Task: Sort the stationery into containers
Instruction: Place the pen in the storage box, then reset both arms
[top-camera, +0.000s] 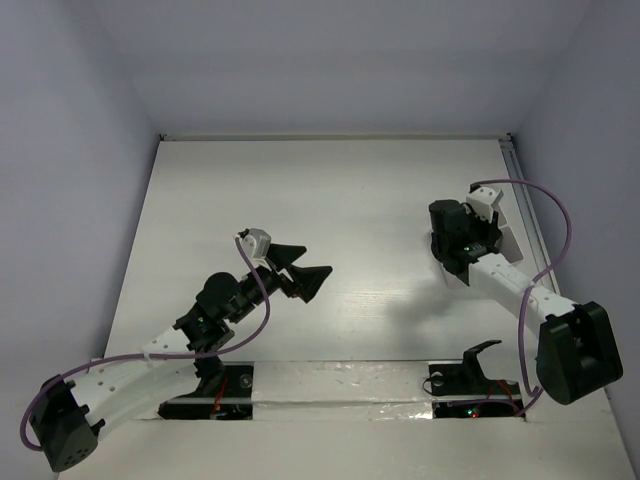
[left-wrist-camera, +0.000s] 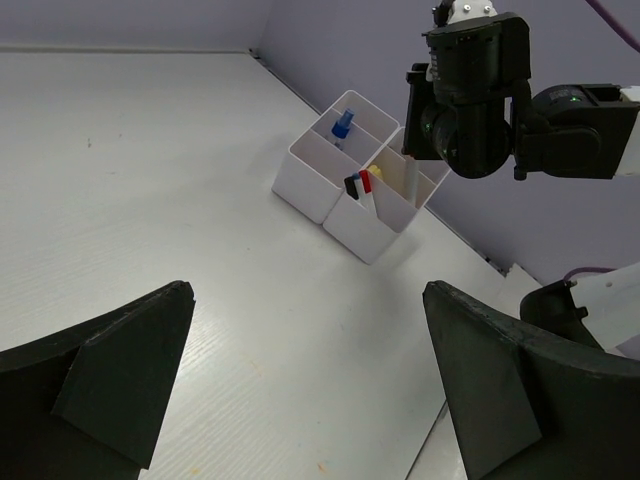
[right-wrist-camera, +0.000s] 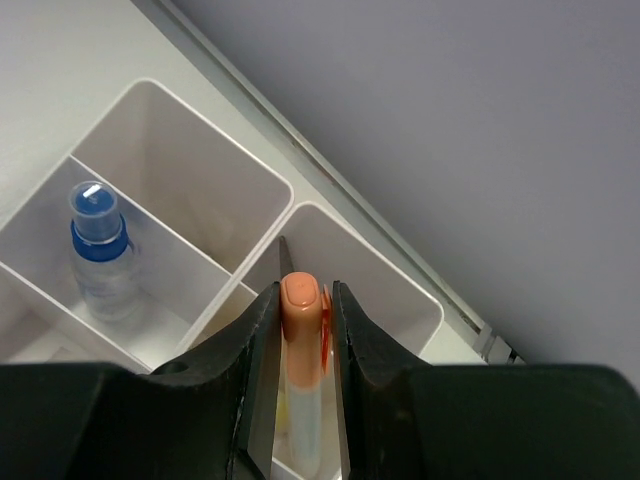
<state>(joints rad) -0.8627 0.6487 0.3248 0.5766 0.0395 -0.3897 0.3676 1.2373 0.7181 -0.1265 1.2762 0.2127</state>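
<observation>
progress: mostly done, by my read. No loose stationery shows on the worktop (top-camera: 330, 190). The containers (left-wrist-camera: 300, 185) already hold three capped pens (left-wrist-camera: 358, 184), a blue-capped item (right-wrist-camera: 98, 250) and a yellow piece (left-wrist-camera: 375, 172).
left to do: release the orange-capped tube (right-wrist-camera: 299, 296), probably the last item.
right claw (right-wrist-camera: 303, 320): clenched on the tube, fingers pinching the cap.
tube vs claw: upright between the fingers, body hanging toward 6 o'clock in the wrist view, into the compartment beside the divider. Can't tell if it touches the bottom.
tube location: over the containers, at 2 o'clock on the worktop by the right wall.
left claw (top-camera: 303, 267): spread wide, nothing in it, parked near the middle of the worktop, well apart from the containers.
</observation>
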